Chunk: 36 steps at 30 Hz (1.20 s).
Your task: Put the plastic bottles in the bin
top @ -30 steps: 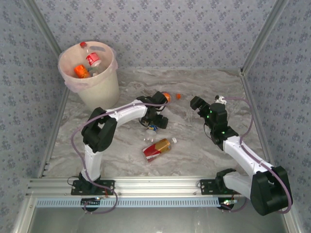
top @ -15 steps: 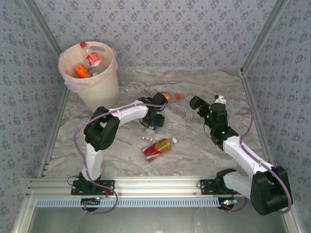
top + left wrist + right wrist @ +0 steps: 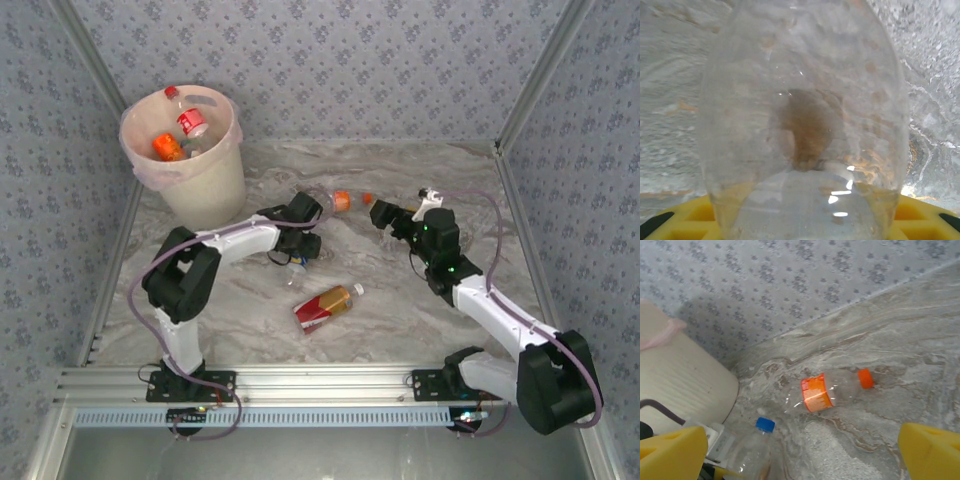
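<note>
We take this for a robot test cell in a lab: a left arm [image 3: 235,243] and a right arm [image 3: 495,312] bolted to an aluminium rail [image 3: 330,381] at the near edge, a marble-look table [image 3: 400,320] boxed in by wallpapered panels [image 3: 330,60], a lined bin [image 3: 205,190] far left, bottles [image 3: 325,306] strewn about

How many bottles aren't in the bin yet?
3. A clear bottle in the left gripper, an orange-labelled bottle beyond it, and a red-and-yellow bottle nearer the arms' bases. More could hide under the arms.
</note>
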Available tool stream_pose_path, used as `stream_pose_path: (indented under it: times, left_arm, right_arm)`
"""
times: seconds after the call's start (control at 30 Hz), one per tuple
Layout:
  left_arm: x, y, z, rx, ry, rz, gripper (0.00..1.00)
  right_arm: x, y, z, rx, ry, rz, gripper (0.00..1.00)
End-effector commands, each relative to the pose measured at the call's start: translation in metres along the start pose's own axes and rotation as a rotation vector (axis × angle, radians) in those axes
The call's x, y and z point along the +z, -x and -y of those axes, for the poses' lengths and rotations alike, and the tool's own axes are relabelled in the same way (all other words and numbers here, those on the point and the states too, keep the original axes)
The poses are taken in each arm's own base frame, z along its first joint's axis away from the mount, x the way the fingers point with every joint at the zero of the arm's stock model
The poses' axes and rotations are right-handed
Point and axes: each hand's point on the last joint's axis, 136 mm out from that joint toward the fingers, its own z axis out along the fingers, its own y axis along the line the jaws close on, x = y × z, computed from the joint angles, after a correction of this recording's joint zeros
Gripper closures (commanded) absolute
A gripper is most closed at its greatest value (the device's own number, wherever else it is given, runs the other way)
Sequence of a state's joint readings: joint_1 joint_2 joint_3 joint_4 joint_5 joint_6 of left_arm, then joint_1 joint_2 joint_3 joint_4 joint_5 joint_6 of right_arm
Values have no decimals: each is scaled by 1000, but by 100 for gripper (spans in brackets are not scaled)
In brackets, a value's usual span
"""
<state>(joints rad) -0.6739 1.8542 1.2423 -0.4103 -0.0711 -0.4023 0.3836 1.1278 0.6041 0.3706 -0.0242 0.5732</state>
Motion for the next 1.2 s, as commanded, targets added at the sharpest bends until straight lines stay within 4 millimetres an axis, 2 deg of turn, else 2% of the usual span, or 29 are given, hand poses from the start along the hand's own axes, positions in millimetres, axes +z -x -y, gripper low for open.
stream_pose_path:
  times: [0.0,0.27,0.43,0.83,1.03,1.17]
  left_arm:
    - [-28,29,0,-32,-62,142,52]
    - [-61,45,-11,-72,-135,285,52]
    - [-92,59,-20,-113,-170,383,52]
    - [-205,107,-44,-185,-267,724,52]
    - [-259,126,-42,-154,-309,839,52]
    - [-298,147,-48,-158,-318,950,52]
  right_arm:
    - [2,17,-34,-110,99,39,0]
    - [8,5,-70,-224,207,11,0]
    - [15,-6,-88,-259,265,-18,0]
    - [29,-38,-144,-331,475,-154,0]
    - [31,-41,-154,-364,497,-150,0]
    - [34,-41,-151,-363,481,-140,0]
